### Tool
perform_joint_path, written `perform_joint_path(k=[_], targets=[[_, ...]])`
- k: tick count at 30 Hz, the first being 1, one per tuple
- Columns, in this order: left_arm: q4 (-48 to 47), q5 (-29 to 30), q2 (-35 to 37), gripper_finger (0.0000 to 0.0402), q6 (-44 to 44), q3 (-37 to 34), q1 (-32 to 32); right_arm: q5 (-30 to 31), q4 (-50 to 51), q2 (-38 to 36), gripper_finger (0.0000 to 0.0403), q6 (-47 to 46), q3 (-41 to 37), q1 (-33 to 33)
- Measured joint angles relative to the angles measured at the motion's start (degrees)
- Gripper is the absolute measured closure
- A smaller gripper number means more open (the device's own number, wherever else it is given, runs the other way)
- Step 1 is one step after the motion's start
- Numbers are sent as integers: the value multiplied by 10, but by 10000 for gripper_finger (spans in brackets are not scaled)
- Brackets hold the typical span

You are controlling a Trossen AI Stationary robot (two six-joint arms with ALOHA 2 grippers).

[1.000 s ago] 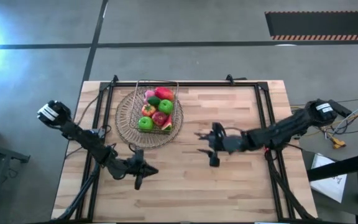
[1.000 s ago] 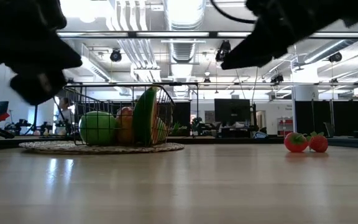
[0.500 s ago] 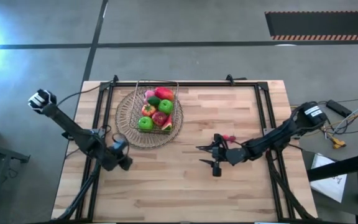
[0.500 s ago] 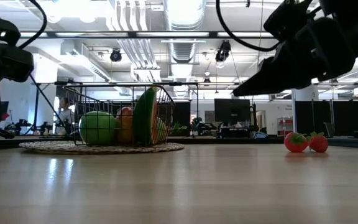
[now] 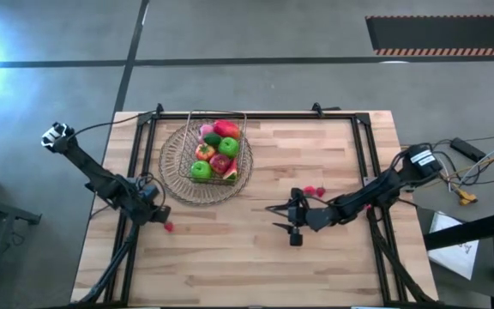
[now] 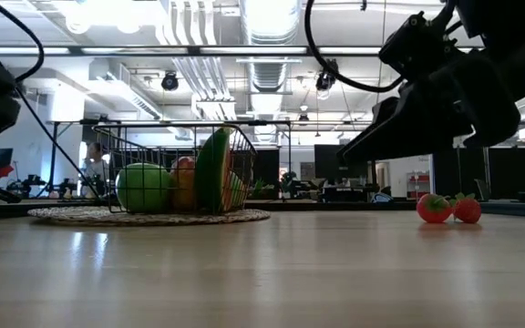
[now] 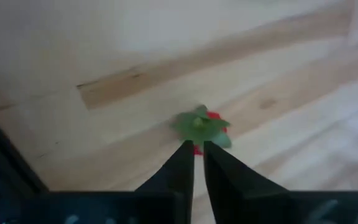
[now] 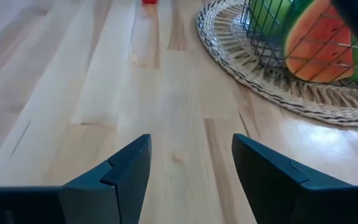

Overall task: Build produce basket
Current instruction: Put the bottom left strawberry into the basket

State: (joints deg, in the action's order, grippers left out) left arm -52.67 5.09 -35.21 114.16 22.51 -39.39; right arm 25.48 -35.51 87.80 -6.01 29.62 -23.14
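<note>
The wire basket (image 5: pixel 245 137) stands on a round woven mat (image 5: pixel 174 167) at the far left of the table. It holds green apples (image 5: pixel 200 170), a red apple (image 5: pixel 221 163), a watermelon slice (image 8: pixel 316 43) and other toy produce. One leafy red berry (image 5: pixel 168 227) lies on the wood near the left edge. My left gripper (image 5: pixel 154 215) hangs just above it, shut, with the berry (image 7: pixel 201 124) showing past the fingertips. Two more berries (image 5: pixel 314 190) lie mid-table. My right gripper (image 5: pixel 280 225) hovers open beside them, pointing toward the basket.
Black frame rails run along the table's left, right and far edges. The wood between the mat and the right gripper is bare, as is the near half of the table. In the low view, the two berries (image 6: pixel 449 209) sit on the table under the right arm.
My left arm has drawn back toward the table's left edge and come lower. A red berry now shows on the wood where it had been. My right gripper has shifted a little toward the near edge and come lower, staying open.
</note>
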Motion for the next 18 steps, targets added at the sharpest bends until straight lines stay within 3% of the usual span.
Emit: perform_joint_path(k=[11, 18], targets=[[13, 26, 13, 239, 44, -34, 0, -1, -9, 17, 188, 0, 1, 0], [26, 45, 19, 229, 56, -39, 0, -1, -11, 17, 188, -2, 1, -2]])
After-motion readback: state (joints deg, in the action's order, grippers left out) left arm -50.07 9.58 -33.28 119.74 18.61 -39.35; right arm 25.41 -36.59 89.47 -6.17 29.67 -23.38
